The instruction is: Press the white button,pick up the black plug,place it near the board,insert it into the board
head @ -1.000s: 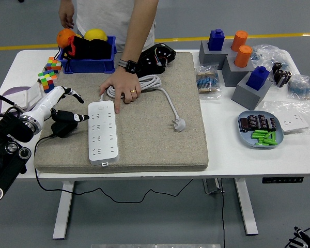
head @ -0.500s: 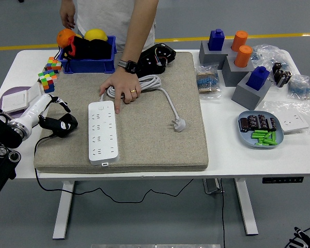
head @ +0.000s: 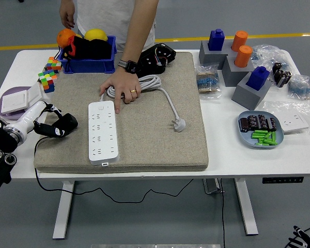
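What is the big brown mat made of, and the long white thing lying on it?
The mat looks like thick felt or woven fabric: tan, matte, speckled, with soft rounded edges. The power strip lying on it looks like hard white plastic: smooth, slightly glossy, with crisp socket holes. Both are guesses from looks alone.

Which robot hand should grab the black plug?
Left, probably. The left hand is right beside the black plug at the mat's left edge. The right hand is far from it. A person's hand holds down the white power strip.
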Action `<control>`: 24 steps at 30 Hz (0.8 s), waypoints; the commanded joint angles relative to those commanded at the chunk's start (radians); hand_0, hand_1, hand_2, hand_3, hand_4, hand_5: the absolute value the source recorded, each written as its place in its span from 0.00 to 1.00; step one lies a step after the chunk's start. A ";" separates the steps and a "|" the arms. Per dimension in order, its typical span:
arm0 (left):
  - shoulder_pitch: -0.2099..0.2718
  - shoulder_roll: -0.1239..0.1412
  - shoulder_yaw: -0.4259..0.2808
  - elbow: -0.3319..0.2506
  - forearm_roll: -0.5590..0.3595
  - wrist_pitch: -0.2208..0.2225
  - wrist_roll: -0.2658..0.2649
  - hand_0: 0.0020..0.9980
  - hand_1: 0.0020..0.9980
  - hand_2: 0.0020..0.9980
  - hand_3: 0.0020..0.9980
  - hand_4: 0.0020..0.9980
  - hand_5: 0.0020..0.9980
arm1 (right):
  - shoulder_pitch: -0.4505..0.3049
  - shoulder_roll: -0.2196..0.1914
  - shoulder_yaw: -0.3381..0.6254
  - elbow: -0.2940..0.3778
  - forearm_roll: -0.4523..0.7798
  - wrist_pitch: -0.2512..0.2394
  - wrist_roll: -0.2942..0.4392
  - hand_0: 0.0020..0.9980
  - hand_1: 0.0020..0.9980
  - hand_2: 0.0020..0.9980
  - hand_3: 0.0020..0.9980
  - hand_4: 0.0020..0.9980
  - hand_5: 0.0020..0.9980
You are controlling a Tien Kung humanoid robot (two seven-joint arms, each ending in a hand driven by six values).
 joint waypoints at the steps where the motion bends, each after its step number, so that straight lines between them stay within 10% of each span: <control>1: 0.000 -0.001 0.001 -0.001 0.000 0.002 -0.002 0.84 0.85 0.75 0.37 1.00 0.01 | 0.000 0.000 -0.001 0.000 -0.001 -0.001 0.001 0.73 0.61 0.56 0.68 0.75 0.51; 24: -0.036 0.006 0.059 0.050 -0.009 0.023 0.011 0.75 0.73 0.67 0.41 0.90 0.00 | -0.002 0.002 -0.001 -0.001 -0.003 -0.009 0.012 0.73 0.61 0.56 0.68 0.74 0.51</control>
